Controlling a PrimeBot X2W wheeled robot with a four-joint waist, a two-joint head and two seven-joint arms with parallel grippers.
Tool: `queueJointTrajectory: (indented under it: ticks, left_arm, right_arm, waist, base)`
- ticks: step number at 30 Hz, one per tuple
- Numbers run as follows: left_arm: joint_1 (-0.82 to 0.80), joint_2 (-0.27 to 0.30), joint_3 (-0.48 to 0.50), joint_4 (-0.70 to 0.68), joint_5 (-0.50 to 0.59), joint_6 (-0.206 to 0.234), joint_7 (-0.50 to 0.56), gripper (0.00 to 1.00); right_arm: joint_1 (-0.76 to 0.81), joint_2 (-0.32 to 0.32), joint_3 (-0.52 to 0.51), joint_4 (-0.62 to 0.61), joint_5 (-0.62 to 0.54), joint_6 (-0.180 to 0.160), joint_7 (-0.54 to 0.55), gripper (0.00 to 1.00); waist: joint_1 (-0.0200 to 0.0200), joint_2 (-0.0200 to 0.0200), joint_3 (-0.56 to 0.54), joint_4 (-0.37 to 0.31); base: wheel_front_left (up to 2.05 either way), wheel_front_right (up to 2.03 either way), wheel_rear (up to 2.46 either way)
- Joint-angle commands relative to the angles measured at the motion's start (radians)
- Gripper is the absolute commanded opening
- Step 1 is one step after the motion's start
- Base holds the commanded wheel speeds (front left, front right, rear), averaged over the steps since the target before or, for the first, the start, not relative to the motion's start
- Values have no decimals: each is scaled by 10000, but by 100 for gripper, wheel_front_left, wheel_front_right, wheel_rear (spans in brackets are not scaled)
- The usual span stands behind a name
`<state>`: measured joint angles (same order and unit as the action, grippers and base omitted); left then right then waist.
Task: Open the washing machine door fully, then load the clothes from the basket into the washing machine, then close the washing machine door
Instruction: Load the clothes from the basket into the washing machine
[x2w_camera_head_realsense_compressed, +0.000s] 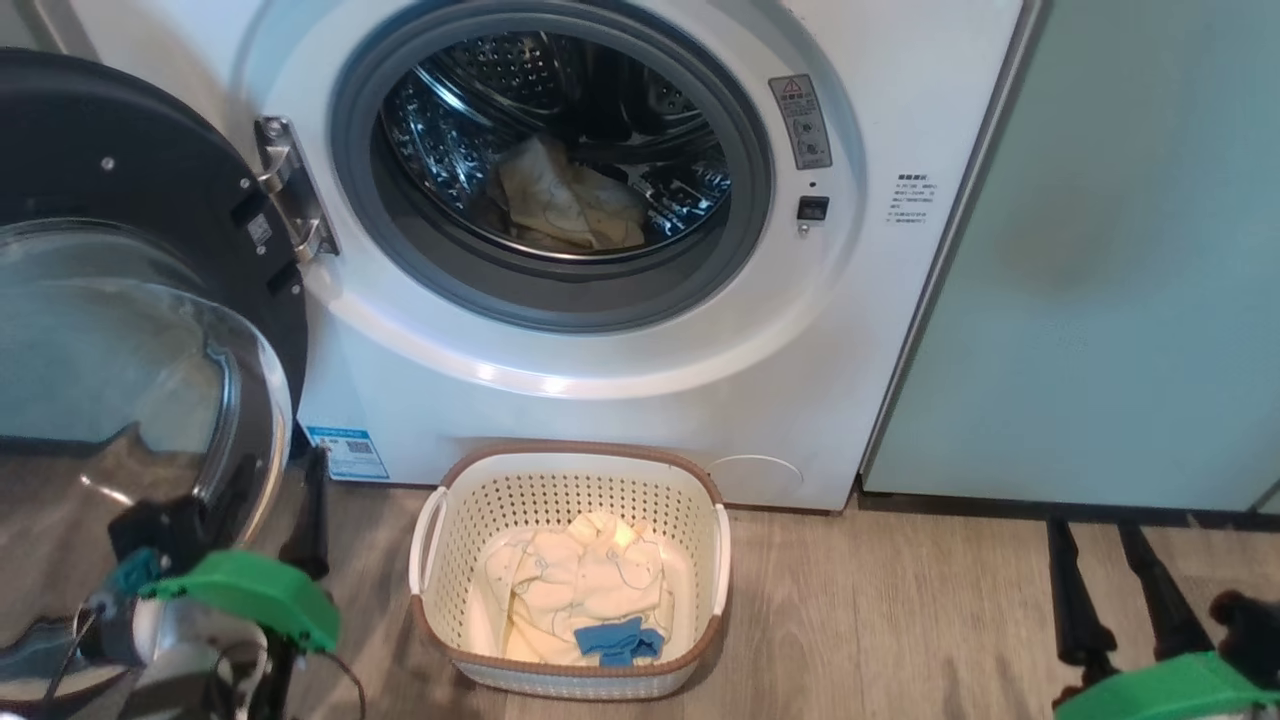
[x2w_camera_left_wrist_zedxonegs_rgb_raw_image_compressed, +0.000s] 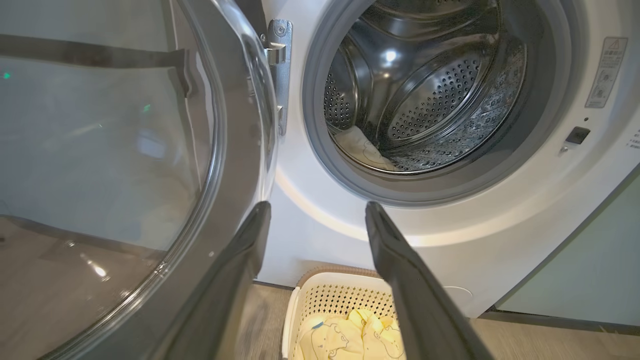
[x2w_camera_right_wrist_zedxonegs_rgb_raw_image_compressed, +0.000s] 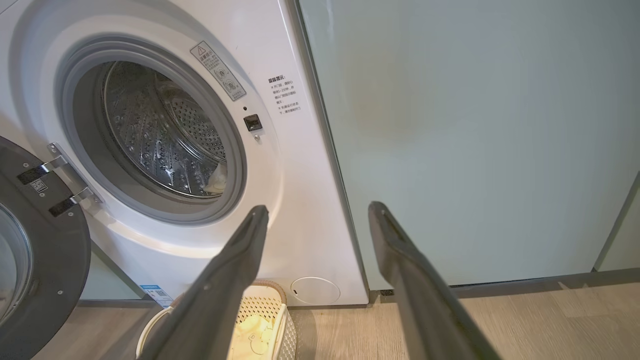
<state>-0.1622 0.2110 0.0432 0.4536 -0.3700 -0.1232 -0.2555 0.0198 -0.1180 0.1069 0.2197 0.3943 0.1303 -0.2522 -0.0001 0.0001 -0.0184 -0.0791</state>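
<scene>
Nearest: left gripper, bottom centre of the left wrist view. Its two dark fingers are spread wide with nothing between them, so it holds nothing. Its left finger overlaps the door's grey rim; can't tell if it touches. The right gripper is the same at bottom centre of the right wrist view: jaws wide apart, empty, aimed about at the seam between washer and cabinet. In the head view the left one sits lower left under a green cover and the right one lower right, fingers over the floor.

The washing machine door is at the left edge of the head view. It stands open on its hinge, with the bulging glass porthole just above the left gripper.

The basket is lower centre of the head view, upright on the wood floor. It is just in front of the washing machine; touching or not, unclear. The clothes are cream bear-print pieces bunched in the basket bottom, with the blue cloth piece on top at the lower edge.

The washer mouth is upper centre, with the grey gasket ringing the steel drum. One cream garment lies on the drum floor. A blue sticker is at the front's lower left. A warning label and latch socket are right of the opening. A pale green cabinet panel stands along the right side, right next to the washer.
</scene>
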Motion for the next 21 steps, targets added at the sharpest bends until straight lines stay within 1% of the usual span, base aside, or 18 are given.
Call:
queueJointTrajectory:
  ticks: [1, 7, 21]
  left_arm:
    - [-180, 257, 459, -426, 105, 17, -62, 100]
    - [181, 73, 678, -785, 290, 40, -62, 100]
    - [456, -63, 906, -1072, 553, 14, -62, 100]
  right_arm:
    - [-122, -47, 123, -327, -90, 4, -95, 100]
    - [-10, 20, 138, -346, -115, 4, -95, 100]
    - [78, 1, 125, -305, -81, 4, -95, 100]
  waist:
    - [1, -1, -47, 39]
    - [1, -1, -123, 52]
    - [1, -1, -176, -19]
  base:
    - [0, 0, 0]
    - [0, 0, 0]
    - [0, 0, 0]
